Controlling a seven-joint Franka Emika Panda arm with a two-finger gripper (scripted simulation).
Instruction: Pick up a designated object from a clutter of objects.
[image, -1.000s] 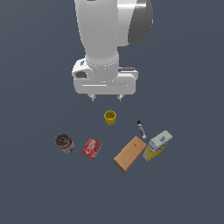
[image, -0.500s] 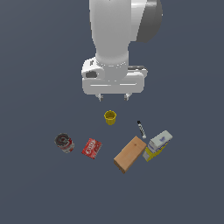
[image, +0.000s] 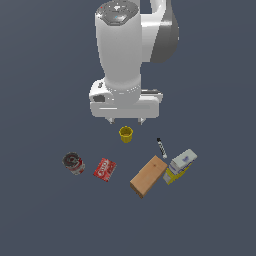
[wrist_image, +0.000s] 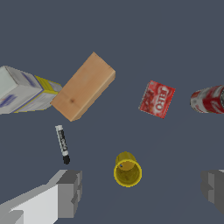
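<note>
Red box (wrist_image: 157, 99): printed card look, matt. Tan box (wrist_image: 83, 87): wood-like, smooth. Can (wrist_image: 209, 99): printed label, metal possibly. Yellow cup (wrist_image: 127, 169): glossy plastic. Gripper (wrist_image: 140, 189) fingers (wrist_image: 69, 193): matt grey. Floor (image: 45, 215): flat, matt.

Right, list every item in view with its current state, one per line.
gripper: open, empty, above the yellow cup
yellow cup: upright, mouth open
red box: flat, lettering up, untouched
red-grey can: upright
tan box: lying flat
marker: lying down, capped
white-yellow carton: upright
</note>
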